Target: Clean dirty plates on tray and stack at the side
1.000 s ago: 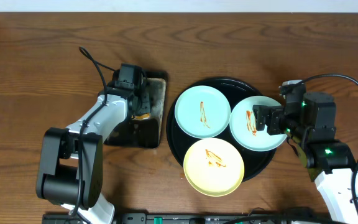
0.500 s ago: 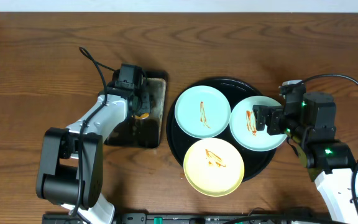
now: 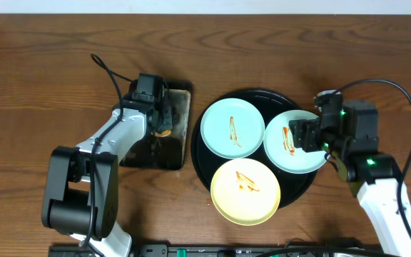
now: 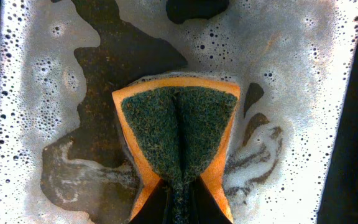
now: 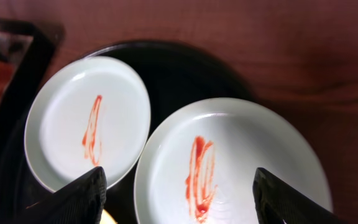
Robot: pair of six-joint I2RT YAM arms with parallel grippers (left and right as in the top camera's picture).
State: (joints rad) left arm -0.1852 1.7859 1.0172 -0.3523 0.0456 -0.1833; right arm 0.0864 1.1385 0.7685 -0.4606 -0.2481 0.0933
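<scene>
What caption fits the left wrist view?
Left tool pinching a folded orange-and-green scouring sponge over the foamy rectangular black tray.

A: Plate colours?
B: Far-left plate and right plate are pale mint-blue. Each has a thin orange-red sauce streak down the centre. Near plate is pale yellow with an orange-brown squiggle.
A: The rest?
B: Round tray: glossy black. Sponge: dark green face, orange edge. Rectangular tray: dark, blotched with white bubbly foam. Table: mid-brown wood grain.
</scene>
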